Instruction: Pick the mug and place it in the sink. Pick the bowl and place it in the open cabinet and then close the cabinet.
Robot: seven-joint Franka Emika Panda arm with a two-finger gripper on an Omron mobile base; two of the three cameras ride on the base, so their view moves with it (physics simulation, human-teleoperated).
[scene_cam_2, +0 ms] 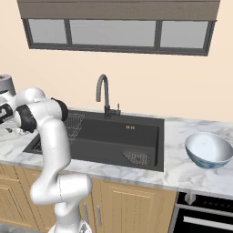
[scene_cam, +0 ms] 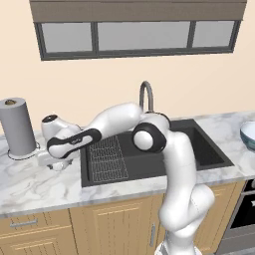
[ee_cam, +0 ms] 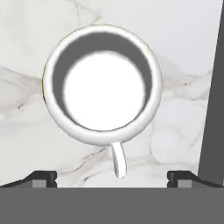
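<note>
We see a white-veined marble counter [scene_cam: 35,184] around one black rectangular sink [scene_cam: 199,149]. One squat white glossy mug [ee_cam: 103,85] stands below our wide-open gripper [ee_cam: 111,178]; one blue-patterned white bowl [scene_cam_2: 208,150] sits right.

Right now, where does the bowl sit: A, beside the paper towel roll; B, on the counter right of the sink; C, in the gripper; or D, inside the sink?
B: the bowl rests on the marble counter to the right of the sink, far from the open gripper hovering over the mug.
</note>
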